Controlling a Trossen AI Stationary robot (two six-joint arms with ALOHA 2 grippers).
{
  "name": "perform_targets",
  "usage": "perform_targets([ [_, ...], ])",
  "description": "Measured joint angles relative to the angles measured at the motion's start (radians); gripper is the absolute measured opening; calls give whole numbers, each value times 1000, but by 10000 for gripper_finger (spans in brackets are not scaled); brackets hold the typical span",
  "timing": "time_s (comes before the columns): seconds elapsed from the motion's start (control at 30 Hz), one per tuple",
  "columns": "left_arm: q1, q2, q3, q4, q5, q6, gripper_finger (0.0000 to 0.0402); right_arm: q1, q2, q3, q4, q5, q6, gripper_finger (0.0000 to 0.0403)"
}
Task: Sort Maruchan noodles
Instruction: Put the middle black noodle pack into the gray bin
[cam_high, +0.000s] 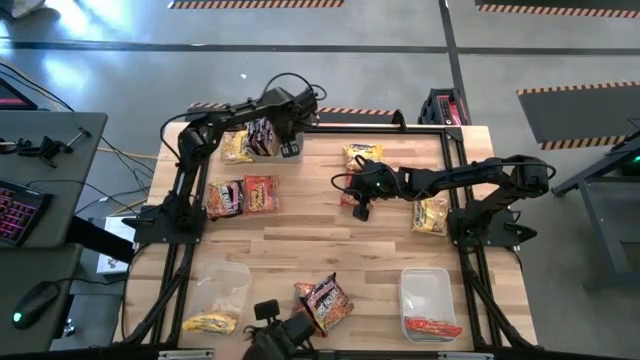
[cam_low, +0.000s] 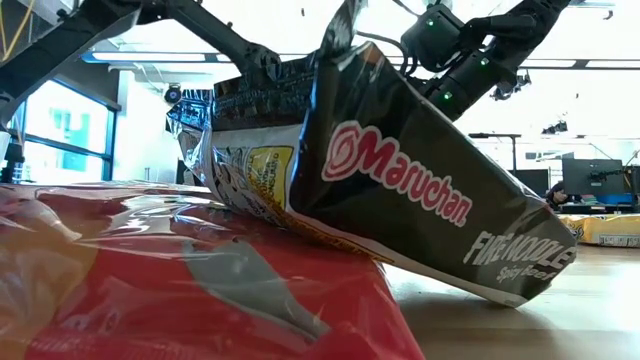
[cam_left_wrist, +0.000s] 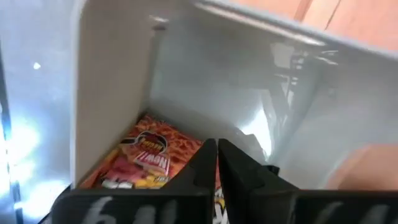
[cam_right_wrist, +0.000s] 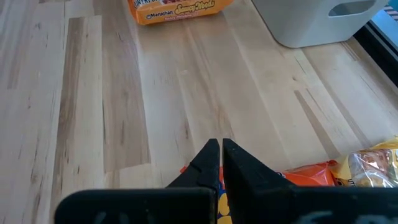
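Crinkly plastic ramen packets (cam_high: 243, 196) lie scattered across the slatted wooden table (cam_high: 320, 250); one perhaps sits inside the clear rectangular bin (cam_high: 425, 296) near the right front corner.

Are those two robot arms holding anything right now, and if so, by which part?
Neither is holding anything. The left end effector is shut inside a grey bin over a noodle packet; the right end effector is shut just above an orange packet. Both grip points show empty.

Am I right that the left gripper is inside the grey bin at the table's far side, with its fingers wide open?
Not quite: the left gripper is inside that grey bin, but its fingers are shut, as the left wrist view shows.
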Motion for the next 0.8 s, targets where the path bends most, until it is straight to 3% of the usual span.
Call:
perform_targets([
  [0.3,0,68,0,-9,-53,29,1,0,0,0,0,0,-7,0],
  [0.8,10,68,0,-115,-134,-32,0,0,0,0,-3,0,-7,0],
])
